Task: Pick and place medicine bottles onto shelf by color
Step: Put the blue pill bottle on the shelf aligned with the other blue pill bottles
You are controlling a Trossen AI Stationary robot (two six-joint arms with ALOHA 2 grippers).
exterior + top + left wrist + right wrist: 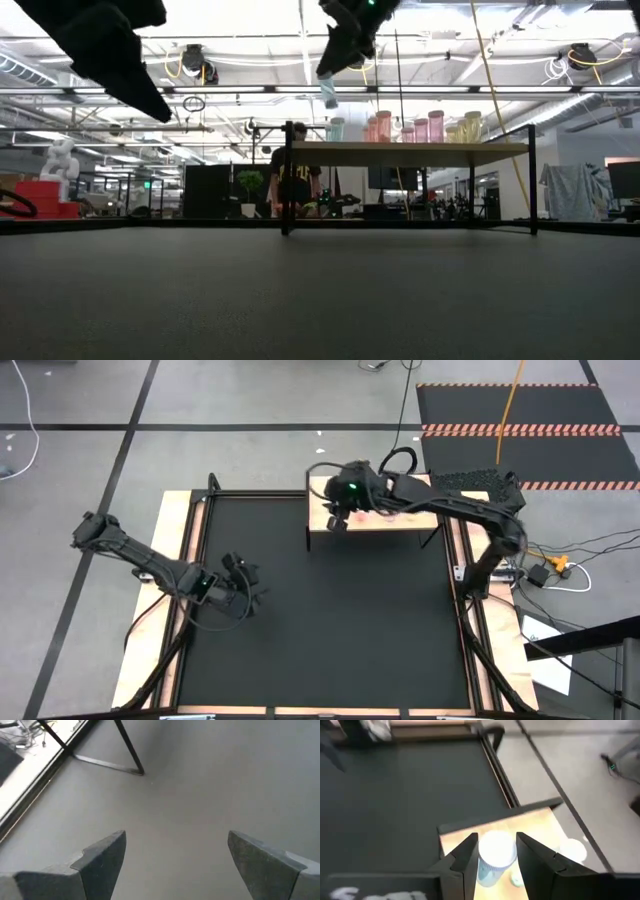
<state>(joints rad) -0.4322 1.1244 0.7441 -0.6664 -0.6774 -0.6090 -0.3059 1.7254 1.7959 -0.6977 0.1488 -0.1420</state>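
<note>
The shelf (400, 520) is a light-wood board on thin black legs at the table's far edge. On it stand a pale blue bottle (337, 128), several pink bottles (405, 129) and yellow bottles (462, 128). My right gripper (338, 520) hangs over the shelf's left end, shut on a pale blue white-capped bottle (495, 856). This bottle also shows in the low view (329, 92), above the board. My left gripper (246, 586) is open and empty over the black tabletop at the left. My right gripper pinches the blue bottle between its two fingers (465, 857) at the bottle's top, by the white cap (496, 849). The fingers come from above, pointing down. The bottle hangs upright below them (329, 95), lifted clear above the shelf's left end.
A white cap of another bottle (572, 851) shows on the board beside the held one. The shelf's black leg (131, 750) stands ahead of my left gripper. A person (296, 180) is in the room beyond the table. The black tabletop (330, 620) lies bare between the arms.
</note>
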